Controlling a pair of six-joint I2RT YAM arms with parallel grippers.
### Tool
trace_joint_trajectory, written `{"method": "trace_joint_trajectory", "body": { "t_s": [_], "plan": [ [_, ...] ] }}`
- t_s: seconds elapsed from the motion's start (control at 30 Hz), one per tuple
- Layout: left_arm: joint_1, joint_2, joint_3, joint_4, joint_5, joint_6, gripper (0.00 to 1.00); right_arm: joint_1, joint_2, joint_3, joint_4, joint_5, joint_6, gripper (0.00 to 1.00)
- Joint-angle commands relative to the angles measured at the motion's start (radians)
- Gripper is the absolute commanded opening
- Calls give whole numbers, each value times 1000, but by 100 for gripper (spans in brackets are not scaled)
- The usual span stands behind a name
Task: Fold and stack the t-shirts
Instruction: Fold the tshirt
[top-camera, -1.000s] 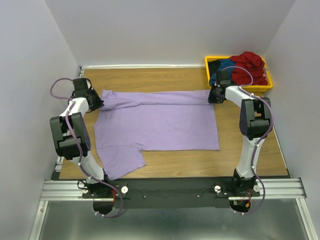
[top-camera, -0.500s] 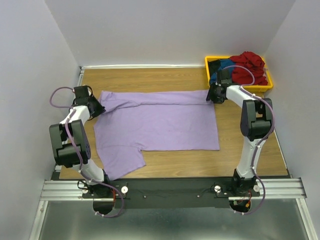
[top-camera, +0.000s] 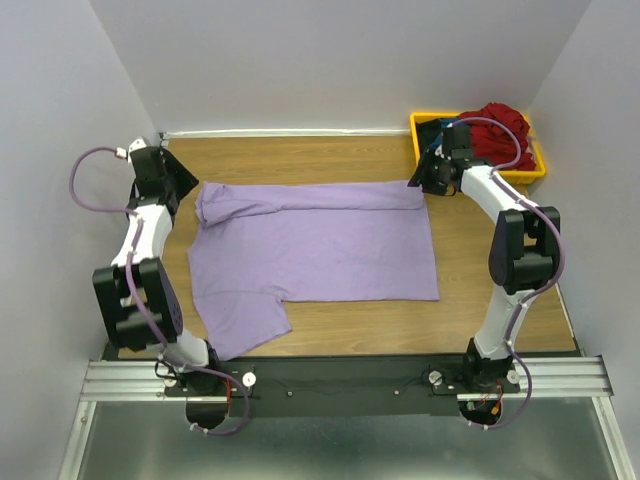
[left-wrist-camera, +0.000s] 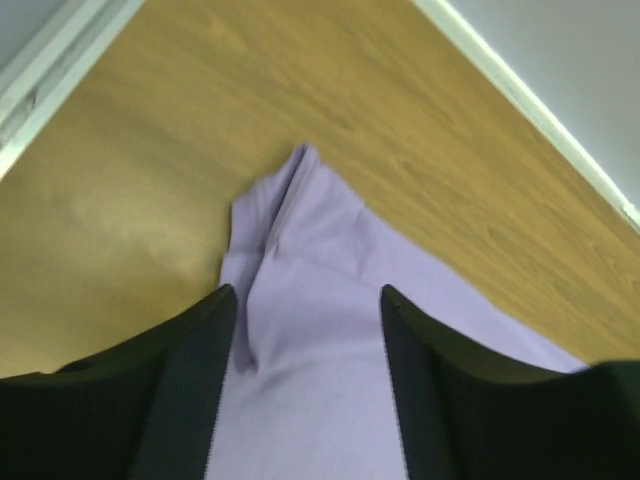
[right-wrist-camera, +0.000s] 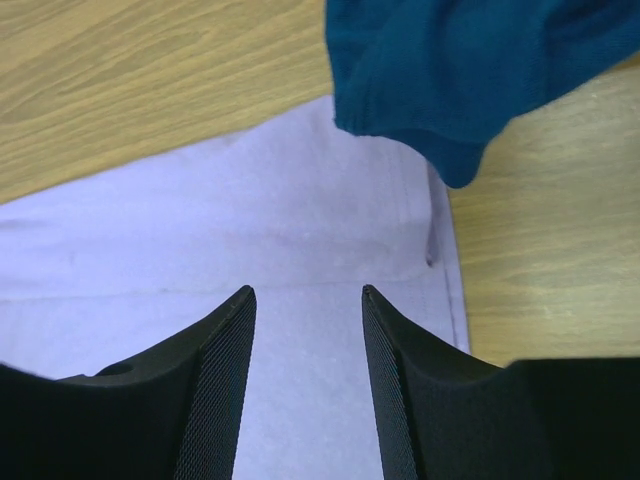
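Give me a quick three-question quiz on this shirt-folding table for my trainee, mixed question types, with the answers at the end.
1. Which edge of the lavender t-shirt is folded over: near or far?
2. True or false: the left tool and the right tool are both open.
3. The dark red t-shirt lies: A) in the yellow bin; B) on the lavender t-shirt; C) in the right tool.

Key: 1 far; 2 true; 3 A.

Two robot arms here: one left arm (top-camera: 138, 240), one right arm (top-camera: 512, 235). Four shirts I can count: one purple shirt (top-camera: 320, 245), one red shirt (top-camera: 500, 125), one blue shirt (right-wrist-camera: 450, 60), one black shirt. One yellow bin (top-camera: 535, 172), one table (top-camera: 300, 155).
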Motion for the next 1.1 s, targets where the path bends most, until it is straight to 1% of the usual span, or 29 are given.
{"method": "trace_joint_trajectory", "body": {
  "t_s": [0.0, 0.03, 0.07, 0.13, 0.17, 0.27, 0.3, 0.47, 0.57, 1.07],
  "plan": [
    [8, 172, 130, 59, -5, 46, 61, 3, 26, -4, 73, -65, 6, 52],
    [8, 210, 162, 57, 0, 50, 58, 3, 30, -5, 80, -64, 7, 51],
    [6, 280, 199, 34, 8, 66, 54, 5, 38, -2, 86, -65, 10, 51],
    [6, 343, 288, 21, 36, 78, 54, 8, 43, -11, 104, -71, 15, 51],
    [5, 398, 309, 14, 46, 81, 54, 9, 46, -24, 115, -73, 13, 50],
    [3, 483, 379, -25, 95, 67, 54, 12, 58, -25, 132, -82, 9, 50],
    [0, 492, 382, -22, 114, 66, 54, 14, 61, -27, 135, -85, 9, 50],
    [-25, 529, 389, -15, 95, 70, 53, 20, 66, -28, 155, -93, -8, 50],
    [-31, 561, 399, -12, 86, 75, 46, 20, 75, -30, 167, -103, -16, 50],
    [-34, 645, 463, -18, 36, 81, 44, 25, 141, -1, 192, -146, -44, 50]
  ]
}}
